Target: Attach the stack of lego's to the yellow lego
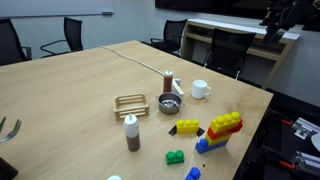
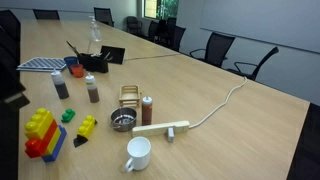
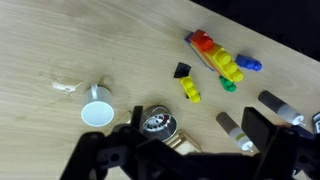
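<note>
The stack of lego's, yellow on top, red in the middle and blue at the base, stands near the table's edge; it shows in both exterior views and in the wrist view. The yellow lego lies flat beside it, a short gap away, with a dark piece at one end. My gripper is open and empty, high above the table off to the side, well away from both. It shows near the top right of an exterior view.
A small green brick and a small blue brick lie by the stack. A white cup, a metal strainer, a wooden rack, shakers and a white power strip stand nearby. The table edge is close behind the stack.
</note>
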`<action>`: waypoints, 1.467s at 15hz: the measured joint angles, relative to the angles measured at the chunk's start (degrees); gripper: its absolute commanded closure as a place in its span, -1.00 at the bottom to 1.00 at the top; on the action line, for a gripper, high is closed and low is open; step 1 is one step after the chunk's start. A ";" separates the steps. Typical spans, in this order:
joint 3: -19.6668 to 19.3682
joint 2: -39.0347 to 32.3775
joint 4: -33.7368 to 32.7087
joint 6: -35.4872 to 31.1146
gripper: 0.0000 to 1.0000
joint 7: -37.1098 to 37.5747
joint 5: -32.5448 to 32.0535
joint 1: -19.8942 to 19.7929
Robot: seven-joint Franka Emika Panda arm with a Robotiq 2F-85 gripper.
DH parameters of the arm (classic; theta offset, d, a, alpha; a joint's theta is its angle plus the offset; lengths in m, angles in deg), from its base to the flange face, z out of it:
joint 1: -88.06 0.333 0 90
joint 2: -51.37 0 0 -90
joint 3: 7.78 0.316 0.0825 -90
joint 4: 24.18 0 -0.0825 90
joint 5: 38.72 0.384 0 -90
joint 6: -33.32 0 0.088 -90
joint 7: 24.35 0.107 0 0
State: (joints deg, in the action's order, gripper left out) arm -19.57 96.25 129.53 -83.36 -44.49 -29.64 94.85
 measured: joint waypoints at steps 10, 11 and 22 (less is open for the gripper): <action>6.70 -2.13 0.05 0.00 -1.00 -3.41 -1.52 5.30; 7.89 -2.86 0.10 -0.02 -1.00 -4.23 -1.93 6.61; 10.94 -5.34 0.84 -2.48 -1.00 -5.96 -4.60 9.80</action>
State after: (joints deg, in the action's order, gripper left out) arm -8.63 90.91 130.37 -85.84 -50.45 -34.23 104.65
